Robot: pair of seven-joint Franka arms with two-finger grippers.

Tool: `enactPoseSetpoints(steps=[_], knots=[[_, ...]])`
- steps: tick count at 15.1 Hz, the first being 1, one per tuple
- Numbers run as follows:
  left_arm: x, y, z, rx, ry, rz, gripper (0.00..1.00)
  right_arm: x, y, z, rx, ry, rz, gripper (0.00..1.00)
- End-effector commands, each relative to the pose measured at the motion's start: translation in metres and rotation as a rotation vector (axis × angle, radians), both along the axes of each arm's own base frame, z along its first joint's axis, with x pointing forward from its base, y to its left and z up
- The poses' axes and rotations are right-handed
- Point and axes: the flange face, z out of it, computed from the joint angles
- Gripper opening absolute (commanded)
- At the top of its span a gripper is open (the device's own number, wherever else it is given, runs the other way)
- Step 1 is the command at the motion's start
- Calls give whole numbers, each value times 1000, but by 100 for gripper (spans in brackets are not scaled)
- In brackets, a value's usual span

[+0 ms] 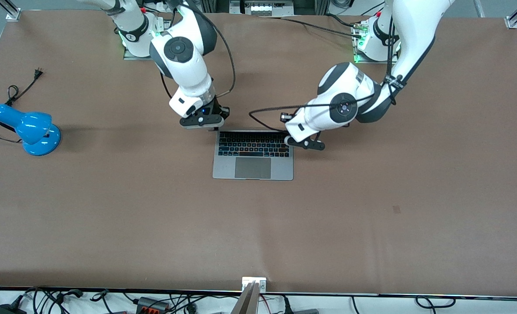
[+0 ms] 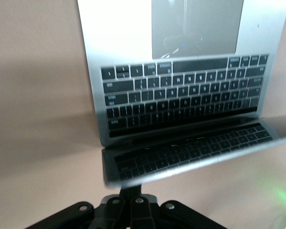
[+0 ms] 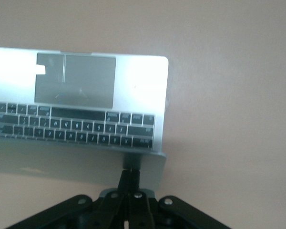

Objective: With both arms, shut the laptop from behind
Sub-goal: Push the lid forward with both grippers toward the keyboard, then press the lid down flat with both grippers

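The silver-grey laptop [image 1: 253, 153] lies open in the middle of the table, with its black keyboard and grey trackpad facing the front camera. Its lid stands up at the edge nearest the arms' bases. My right gripper [image 1: 217, 127] is shut, and its fingertips [image 3: 132, 168] rest on the back of the lid near one corner. My left gripper [image 1: 290, 140] is shut at the lid's other corner. Its fingertips [image 2: 131, 190] run under the lid's top edge. In the left wrist view the dark screen [image 2: 190, 149] mirrors the keys.
A blue desk lamp [image 1: 32, 130] with a black cord lies on the table toward the right arm's end. Cables and plugs run along the table edge nearest the front camera. The brown tabletop [image 1: 258, 226] spreads wide around the laptop.
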Motion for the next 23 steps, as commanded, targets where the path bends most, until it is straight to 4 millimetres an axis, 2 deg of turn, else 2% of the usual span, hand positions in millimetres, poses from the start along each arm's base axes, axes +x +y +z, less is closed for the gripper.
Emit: enactPoseSetpoints(steps=[1,4,5,6,10,13,18,23], knots=[[23,-2,-12,8,12,5,1,38,8,-11,-7,-37,19,0],[29,-5,-28,24,42,-1,1,52,11,-16,3,-53,13,0],[27,-13,-36,34,45,-11,1,57,11,-19,10,-61,7,0],[32,-15,-41,43,42,-3,1,59,13,-29,15,-65,8,0],[40,-18,-53,49,43,7,1,58,20,-68,30,-77,19,0],[38,-27,-61,58,44,-3,1,59,21,-79,15,-86,42,0],[42,-28,-91,106,36,-1,1,58,26,-110,13,-87,54,0],[43,-27,-111,102,25,2,1,57,27,-121,17,-89,58,0]])
